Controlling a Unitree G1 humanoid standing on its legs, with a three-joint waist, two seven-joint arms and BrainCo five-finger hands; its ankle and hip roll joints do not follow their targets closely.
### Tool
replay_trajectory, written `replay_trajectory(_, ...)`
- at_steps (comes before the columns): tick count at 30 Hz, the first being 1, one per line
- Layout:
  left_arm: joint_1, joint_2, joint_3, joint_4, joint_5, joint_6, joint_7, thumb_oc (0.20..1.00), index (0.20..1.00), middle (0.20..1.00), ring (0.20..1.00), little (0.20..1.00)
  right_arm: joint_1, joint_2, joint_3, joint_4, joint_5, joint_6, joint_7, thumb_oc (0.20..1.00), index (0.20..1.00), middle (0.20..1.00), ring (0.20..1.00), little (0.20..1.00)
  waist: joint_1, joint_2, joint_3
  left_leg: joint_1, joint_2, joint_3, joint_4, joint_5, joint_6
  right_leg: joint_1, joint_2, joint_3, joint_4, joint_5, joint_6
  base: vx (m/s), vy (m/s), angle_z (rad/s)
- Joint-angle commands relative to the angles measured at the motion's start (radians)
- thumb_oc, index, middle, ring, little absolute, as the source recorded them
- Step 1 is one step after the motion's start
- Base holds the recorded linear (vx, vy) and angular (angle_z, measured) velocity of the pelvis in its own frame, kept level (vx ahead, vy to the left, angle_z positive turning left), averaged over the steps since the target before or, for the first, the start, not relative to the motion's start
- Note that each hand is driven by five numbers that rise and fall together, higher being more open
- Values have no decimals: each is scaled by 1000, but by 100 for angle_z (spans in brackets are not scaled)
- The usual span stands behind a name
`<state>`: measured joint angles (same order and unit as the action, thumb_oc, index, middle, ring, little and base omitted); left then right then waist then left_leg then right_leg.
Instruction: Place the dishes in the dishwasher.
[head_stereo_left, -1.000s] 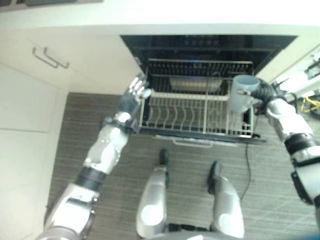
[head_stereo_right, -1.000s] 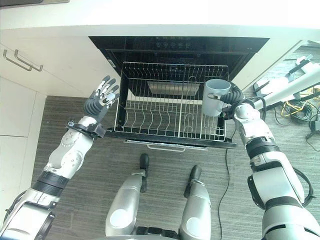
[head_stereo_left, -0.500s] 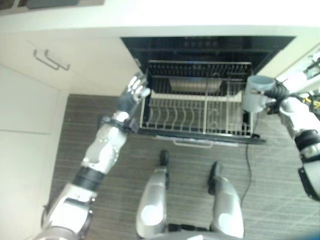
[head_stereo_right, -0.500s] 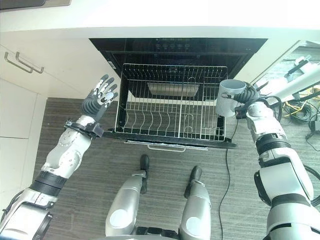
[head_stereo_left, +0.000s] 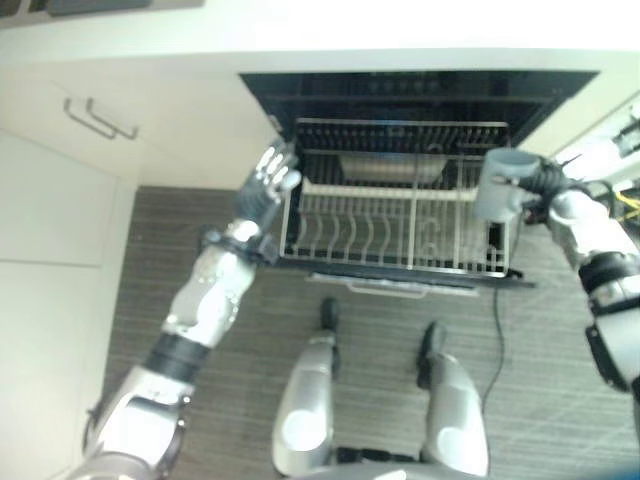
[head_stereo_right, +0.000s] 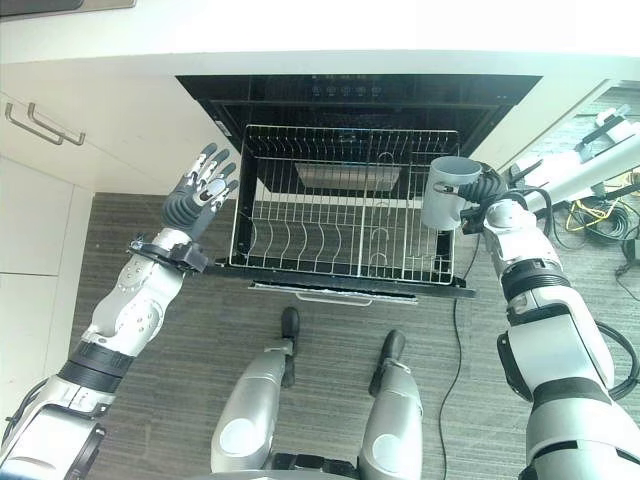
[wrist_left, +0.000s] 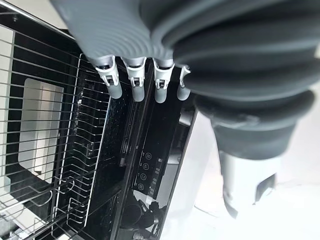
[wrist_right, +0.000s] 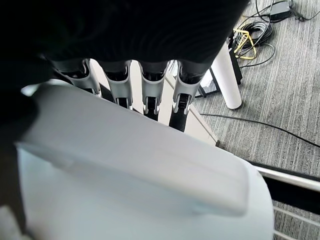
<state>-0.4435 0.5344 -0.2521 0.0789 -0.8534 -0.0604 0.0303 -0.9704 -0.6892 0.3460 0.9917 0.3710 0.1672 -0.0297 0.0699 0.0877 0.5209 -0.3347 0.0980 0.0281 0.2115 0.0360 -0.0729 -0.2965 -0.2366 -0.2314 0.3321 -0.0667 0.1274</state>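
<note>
A pale blue-grey mug (head_stereo_right: 444, 192) hangs upright over the right end of the pulled-out wire rack (head_stereo_right: 300, 238) of the open dishwasher (head_stereo_right: 350, 95). My right hand (head_stereo_right: 489, 190) is shut on the mug, its fingers (wrist_right: 150, 90) curled round the mug (wrist_right: 125, 175) wall. My left hand (head_stereo_right: 196, 195) is held up open beside the rack's left edge, fingers (wrist_left: 135, 82) straight and touching nothing. A flat rectangular panel shows beneath the wires at the back of the rack.
White cabinet fronts with a bar handle (head_stereo_right: 40, 122) stand to the left. A white countertop (head_stereo_right: 300, 25) runs above the dishwasher. Cables and a white stand (head_stereo_right: 590, 170) lie on the floor at the right. Grey striped floor (head_stereo_right: 320, 320) lies in front of the rack.
The right hand with the mug swung out to the right past the rack's edge, then came partly back over its right end. The left hand has stayed raised.
</note>
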Motion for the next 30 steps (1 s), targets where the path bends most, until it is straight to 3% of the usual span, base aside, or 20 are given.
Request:
replay_trajectory(1, -26, 2, -29, -76, -48, -55, -14, 1000, 1000, 1000, 1000, 1000, -88, -30, 52, 15, -27, -27, -3, 200, 200, 200, 200, 200, 13, 12, -38, 19, 16, 21, 89, -173, -32, -41, -10, 35, -32, -1, 34, 0, 0, 0)
replay_trajectory(16, -33, -4, -26, -100, -62, -67, -19, 1000, 1000, 1000, 1000, 1000, -91, -1, 57, 84, -41, -6, 26, 213, 213, 213, 213, 213, 19, 27, -10, -2, 6, 14, 89, -169, -27, -67, -15, 36, -32, 13, 38, 0, 0, 0)
replay_trajectory(17, -31, -4, -26, -103, -61, -66, -20, 1000, 1000, 1000, 1000, 1000, -86, 1, 56, 88, -37, -3, 30, 548, 548, 548, 548, 548, 19, 27, -8, -3, 5, 13, 89, -168, -27, -68, -16, 37, -32, 14, 38, 0, 0, 0)
replay_trajectory(18, -32, -4, -25, -105, -59, -65, -21, 1000, 1000, 1000, 1000, 1000, -82, 3, 54, 91, -22, 3, 18, 1000, 1000, 1000, 1000, 1000, 19, 28, -4, -4, 6, 14, 89, -168, -26, -69, -16, 37, -32, 15, 39, 0, 0, 0)
replay_trajectory(30, -19, -4, -16, -133, -55, -69, -23, 1000, 1000, 1000, 1000, 1000, -64, -13, 40, 41, -26, 25, 5, 1000, 1000, 1000, 1000, 1000, 14, 15, -1, 7, 19, 23, 89, -168, -30, -60, -10, 35, -32, 14, 39, -4, -2, 0)
